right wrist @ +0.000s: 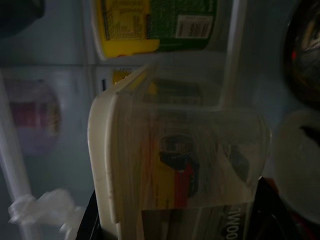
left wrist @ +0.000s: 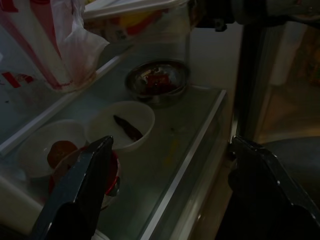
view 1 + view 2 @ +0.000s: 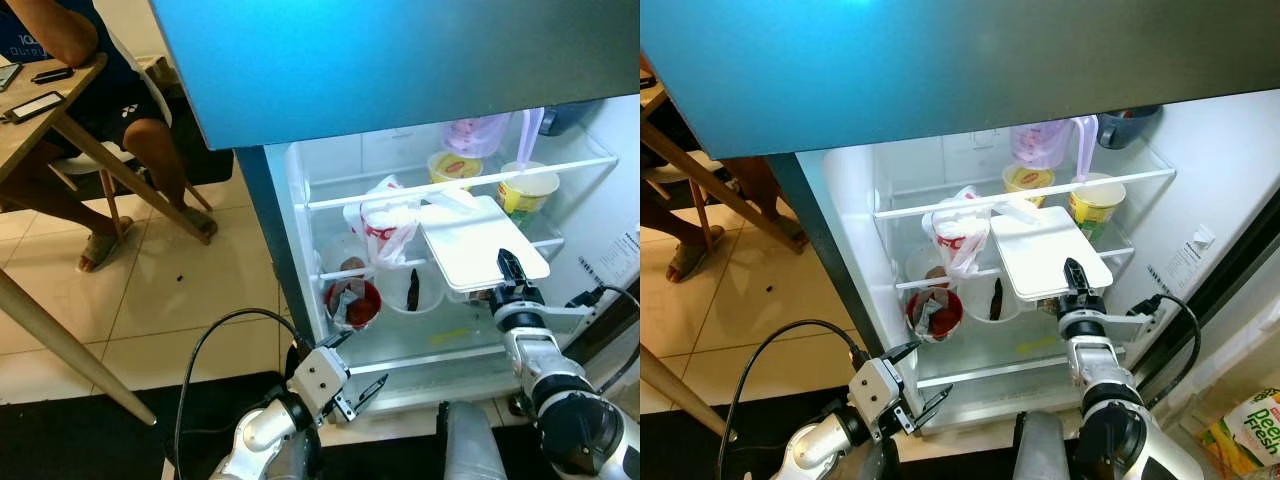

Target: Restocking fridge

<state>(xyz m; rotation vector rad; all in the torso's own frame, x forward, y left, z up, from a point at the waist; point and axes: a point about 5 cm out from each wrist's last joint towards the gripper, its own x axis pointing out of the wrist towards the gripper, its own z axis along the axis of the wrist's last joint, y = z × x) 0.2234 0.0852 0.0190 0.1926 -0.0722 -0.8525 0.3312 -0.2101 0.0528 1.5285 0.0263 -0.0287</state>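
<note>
Right gripper clenched on white-lidded container above glass fridge shelf, tiled floor alongside

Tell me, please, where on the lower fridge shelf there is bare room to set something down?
The lower glass shelf is bare along its front edge, ahead of the red bowl and white bowl. Behind them it is crowded. The right gripper holds the white-lidded container above; the open left gripper hovers below the shelf front.
</note>
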